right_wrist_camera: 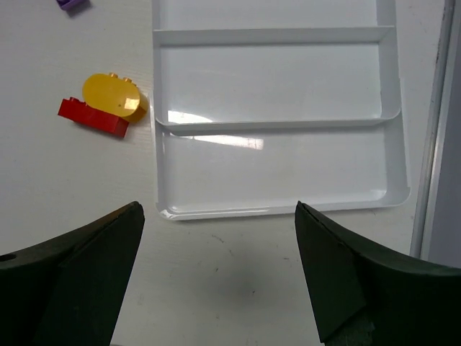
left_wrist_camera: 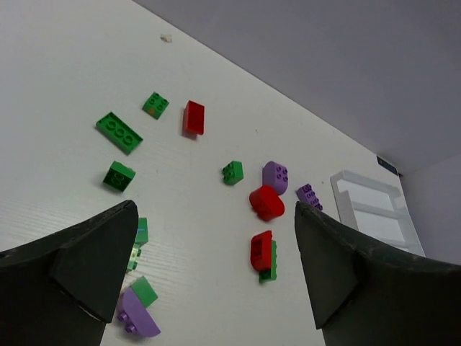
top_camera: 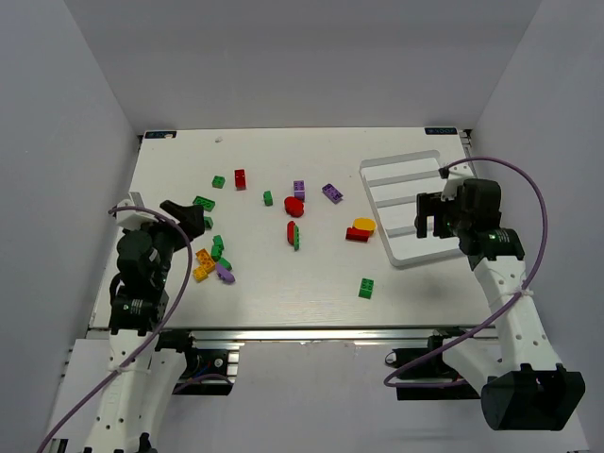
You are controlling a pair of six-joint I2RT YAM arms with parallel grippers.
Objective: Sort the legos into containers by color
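Both claws spread wide, nothing in either. Left gripper (top_camera: 193,219) hangs over the left side of the table (top_camera: 311,302), above the near-left clump of orange, green and purple pieces (top_camera: 209,264). Right gripper (top_camera: 432,222) hangs over the near end of the tray (top_camera: 401,193), which sits tilted at the table's far right. The legos (top_camera: 293,206) lie scattered on the table left of the tray; every one I can see is outside it. Closest to the tray: yellow rounded piece (right_wrist_camera: 112,95) touching a red brick (right_wrist_camera: 94,117), just beside its left wall. One green brick (top_camera: 366,288) sits alone nearer the front edge.
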